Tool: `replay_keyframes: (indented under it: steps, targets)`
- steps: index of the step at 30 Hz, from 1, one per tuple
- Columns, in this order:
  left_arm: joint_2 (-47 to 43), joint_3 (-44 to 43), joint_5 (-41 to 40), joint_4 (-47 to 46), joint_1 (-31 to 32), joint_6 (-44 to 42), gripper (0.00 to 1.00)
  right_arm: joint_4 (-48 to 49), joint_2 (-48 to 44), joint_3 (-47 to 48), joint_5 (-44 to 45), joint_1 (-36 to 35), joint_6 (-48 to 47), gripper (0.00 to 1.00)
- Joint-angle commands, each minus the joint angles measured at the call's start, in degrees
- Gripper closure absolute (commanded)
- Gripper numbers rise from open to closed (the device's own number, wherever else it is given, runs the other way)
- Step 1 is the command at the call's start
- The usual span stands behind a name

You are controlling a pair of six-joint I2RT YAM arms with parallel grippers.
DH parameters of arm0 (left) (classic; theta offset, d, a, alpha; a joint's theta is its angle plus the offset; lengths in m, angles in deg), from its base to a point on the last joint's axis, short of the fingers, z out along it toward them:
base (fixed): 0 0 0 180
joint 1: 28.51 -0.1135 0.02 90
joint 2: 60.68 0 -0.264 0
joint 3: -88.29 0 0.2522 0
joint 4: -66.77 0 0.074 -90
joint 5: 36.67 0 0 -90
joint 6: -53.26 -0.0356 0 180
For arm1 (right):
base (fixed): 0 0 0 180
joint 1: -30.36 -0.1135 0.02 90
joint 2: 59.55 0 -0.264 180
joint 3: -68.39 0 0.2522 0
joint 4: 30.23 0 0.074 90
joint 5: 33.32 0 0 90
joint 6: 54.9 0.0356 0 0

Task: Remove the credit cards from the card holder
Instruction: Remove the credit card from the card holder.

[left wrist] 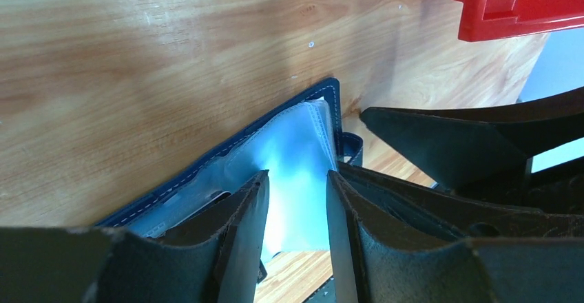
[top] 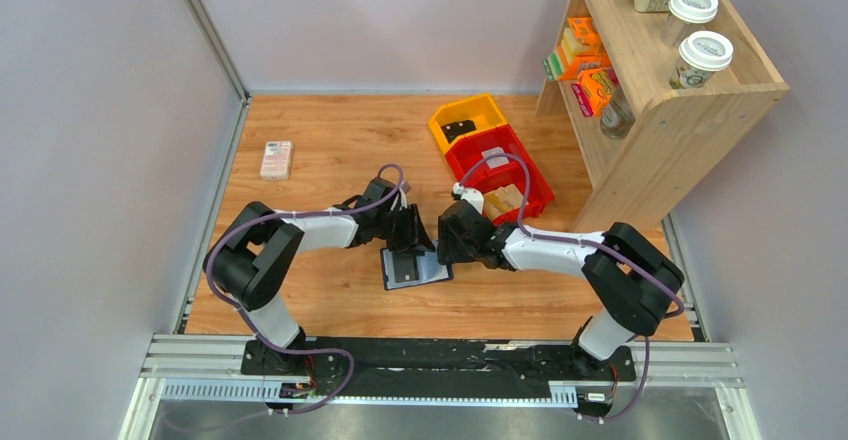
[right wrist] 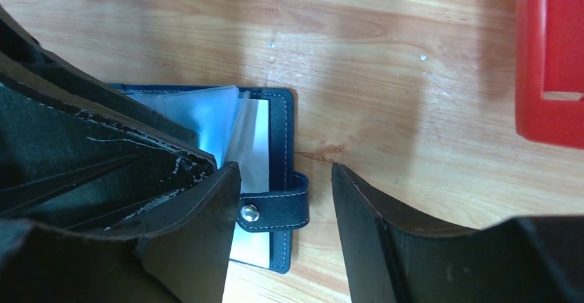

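Where both arms (top: pixel 320 228) (top: pixel 548 250) meet low, card holder (top: pixel 415 272) lies open.

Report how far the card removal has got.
Done: the card holder lies unfolded on the table, snap tab undone. In hand: the left end effector straddles its pale pockets; the right end effector hangs open over the tab. To do: nothing lies pulled out beside it; the whole extraction remains.

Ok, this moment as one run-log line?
card holder: open, flat on table | left tool: open, over clear sleeves | right tool: open, over snap tab | cards: none seen out
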Motion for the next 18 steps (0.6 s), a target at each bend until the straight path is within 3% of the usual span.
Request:
replay_keyframes:
  steps: [1,10,13,18]
  targets:
    - [1.2,1.07,-9.49,7.74,-0.2,-5.8,0.53,-8.39,0.57,2.32,8.25,-0.96,-0.06,0.41]
    - [1.82,-0.16,-10.71,9.32,-0.11,-7.65,0.54,-20.52,-6.55,1.35,20.93,-0.34,-0.5,0.38]
    - [1.73,-0.86,-11.68,10.46,0.15,-8.53,0.54,-21.68,-11.9,2.14,20.68,-0.34,-0.76,0.37]
    - [2.0,-4.81,-15.72,14.76,2.87,-10.98,0.54,-14.57,-18.59,2.41,12.52,-0.43,-4.89,0.36]
